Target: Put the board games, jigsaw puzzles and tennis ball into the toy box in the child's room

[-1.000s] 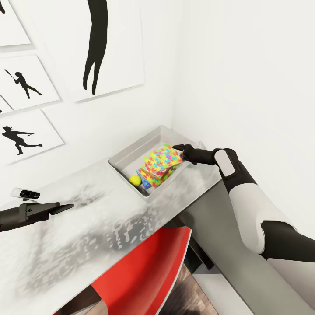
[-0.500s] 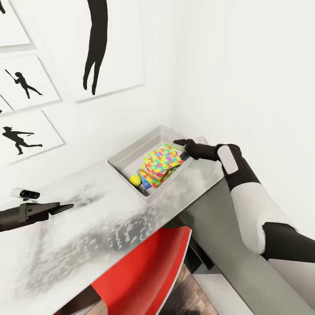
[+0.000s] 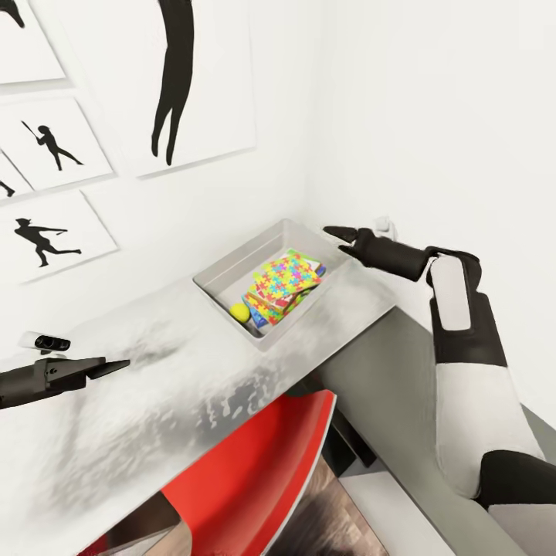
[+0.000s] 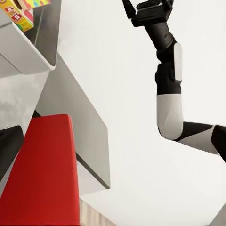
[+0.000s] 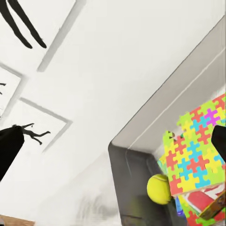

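The toy box [image 3: 224, 272] stands on the table [image 3: 154, 401] in the corner by the wall. Inside it a jigsaw puzzle [image 3: 287, 279] lies tilted on top of a stack of flat boxes, with the red and yellow edge of a board game [image 3: 283, 306] showing beneath. The tennis ball [image 3: 239, 311] rests in the box's near corner, and also appears in the right wrist view [image 5: 159, 188]. My right gripper [image 3: 340, 232] hovers open and empty just past the box's right rim, above it. My left gripper [image 3: 108, 367] hangs over the table's left part, open, holding nothing.
A red swivel chair [image 3: 255, 471] is tucked under the table's front edge. The lower dark grey wing [image 3: 386, 371] runs beneath my right arm. Black silhouette prints [image 3: 46, 232] hang on the white wall behind the table.
My right gripper has risen and drawn back to the right, from the puzzle's edge inside the box to beyond the rim. The puzzle has settled lower. The view shifted slightly.
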